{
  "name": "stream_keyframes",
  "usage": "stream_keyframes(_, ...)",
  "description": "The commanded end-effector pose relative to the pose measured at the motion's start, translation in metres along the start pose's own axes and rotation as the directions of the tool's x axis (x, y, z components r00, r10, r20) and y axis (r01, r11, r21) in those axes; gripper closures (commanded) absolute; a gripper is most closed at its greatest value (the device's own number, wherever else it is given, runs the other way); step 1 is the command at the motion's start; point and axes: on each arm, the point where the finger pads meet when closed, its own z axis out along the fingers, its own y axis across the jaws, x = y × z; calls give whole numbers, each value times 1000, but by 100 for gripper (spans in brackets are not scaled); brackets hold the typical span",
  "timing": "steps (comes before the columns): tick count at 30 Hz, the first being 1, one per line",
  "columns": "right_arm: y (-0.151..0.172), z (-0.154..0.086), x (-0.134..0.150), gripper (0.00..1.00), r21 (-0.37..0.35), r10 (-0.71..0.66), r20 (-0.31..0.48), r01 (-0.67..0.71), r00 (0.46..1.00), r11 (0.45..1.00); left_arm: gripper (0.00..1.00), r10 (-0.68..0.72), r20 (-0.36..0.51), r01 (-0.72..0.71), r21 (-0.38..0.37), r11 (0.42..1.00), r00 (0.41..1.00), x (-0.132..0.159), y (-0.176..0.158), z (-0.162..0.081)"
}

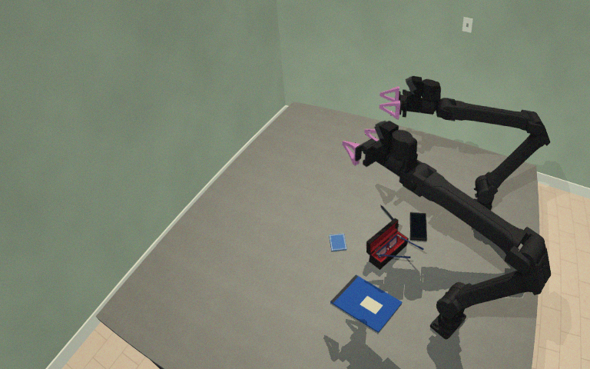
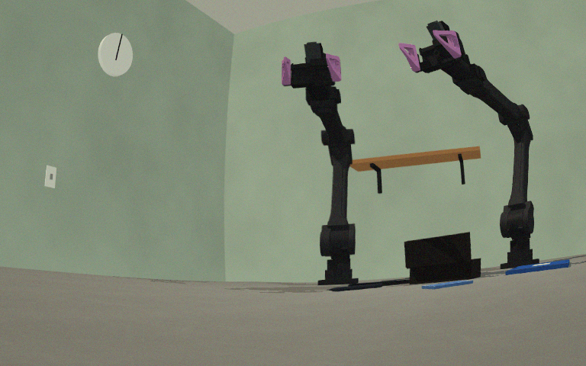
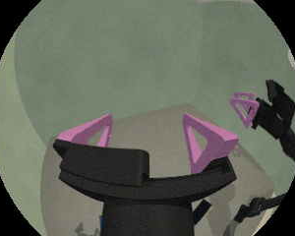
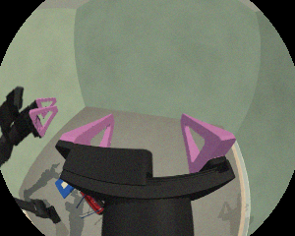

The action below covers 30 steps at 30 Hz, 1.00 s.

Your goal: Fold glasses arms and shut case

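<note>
The black case (image 1: 379, 264) (image 2: 445, 275) (image 4: 92, 203) stands on the table, its red-lined lid (image 1: 381, 234) (image 2: 436, 250) raised. The dark blue glasses (image 1: 399, 256) rest in it with both arms unfolded, sticking out over the edge away from the lid. My left gripper (image 1: 355, 137) (image 2: 417, 37) (image 3: 147, 117) is open and empty, high above the table beyond the case in the top view. My right gripper (image 1: 379, 101) (image 2: 310, 68) (image 4: 147, 117) is open and empty, also high up and farther from the case.
A black phone (image 1: 418, 226) and a dark pen (image 1: 386, 212) lie close to the case. A small light-blue pad (image 1: 337, 242) (image 2: 447, 284) lies on its lid side. A blue folder (image 1: 353, 297) (image 2: 536, 267) lies near the left arm's base. A wooden shelf (image 2: 414, 158) hangs on the wall.
</note>
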Motion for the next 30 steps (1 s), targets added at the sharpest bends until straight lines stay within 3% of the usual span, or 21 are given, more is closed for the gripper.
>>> stream_keyframes(1,10,7,24,4,-24,-18,-50,17,999,1000,0,5,56,-5,-5,1000,998,-29,1,5)
stream_keyframes(8,38,10,70,4,-116,-108,-132,93,985,989,0,5,56,-5,-5,1000,998,-29,1,5)
stream_keyframes(10,38,10,70,4,-116,-108,-132,93,985,989,0,5,56,-5,-5,1000,998,-29,1,5)
stream_keyframes(11,41,10,53,4,-125,-117,-103,104,988,987,0,5,56,-5,-5,1000,998,-29,1,5)
stream_keyframes(15,64,7,118,4,-208,-168,-211,124,963,970,0,5,56,-5,-5,1000,998,-29,1,5)
stream_keyframes(22,100,-5,193,4,-349,-268,-312,152,912,925,0,5,56,-5,-5,1000,998,-29,1,5)
stream_keyframes(25,115,-14,222,4,-411,-312,-343,157,886,898,0,5,56,-5,-5,1000,998,-29,1,5)
stream_keyframes(28,119,-12,211,4,-422,-320,-320,168,892,891,0,5,56,-5,-5,1000,998,-29,1,5)
stream_keyframes(30,127,-27,240,4,-464,-347,-355,159,868,871,0,5,56,-5,-5,1000,998,-29,1,5)
